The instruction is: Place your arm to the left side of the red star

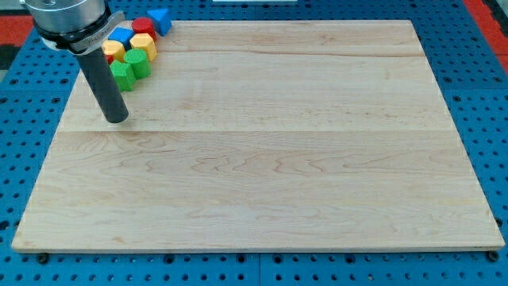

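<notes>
Several small blocks sit in a tight cluster at the board's top left corner. A red block point(144, 26) lies near the cluster's top; I cannot make out its shape for sure. A blue block point(162, 20) is to its right and another blue block point(121, 36) to its lower left. Two yellow blocks point(143, 44) point(113, 49) and two green blocks point(137, 62) point(122, 76) lie below them. A sliver of red point(109, 59) shows beside the left yellow block. My tip point(116, 120) rests on the board below the cluster, just under the lower green block, apart from it.
The wooden board point(270, 159) lies on a blue perforated table point(484, 95). The cluster sits close to the board's top and left edges. The arm's body point(67, 20) hangs over the top left corner.
</notes>
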You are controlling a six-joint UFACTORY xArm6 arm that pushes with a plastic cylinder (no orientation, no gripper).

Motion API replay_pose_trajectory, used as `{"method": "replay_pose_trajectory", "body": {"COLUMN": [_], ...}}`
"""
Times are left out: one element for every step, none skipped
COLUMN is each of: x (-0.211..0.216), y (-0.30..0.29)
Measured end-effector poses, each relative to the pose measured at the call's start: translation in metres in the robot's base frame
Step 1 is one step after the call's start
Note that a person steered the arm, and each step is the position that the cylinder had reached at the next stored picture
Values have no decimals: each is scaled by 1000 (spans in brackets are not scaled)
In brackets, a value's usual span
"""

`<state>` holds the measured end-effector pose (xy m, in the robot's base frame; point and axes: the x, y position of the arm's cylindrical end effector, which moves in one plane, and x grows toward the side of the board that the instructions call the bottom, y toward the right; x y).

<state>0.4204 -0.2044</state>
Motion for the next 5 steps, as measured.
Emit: {"method": "replay_pose_trajectory", "body": {"x": [-1, 1, 5, 36, 73], "y": [0, 0, -3, -24, -98]}}
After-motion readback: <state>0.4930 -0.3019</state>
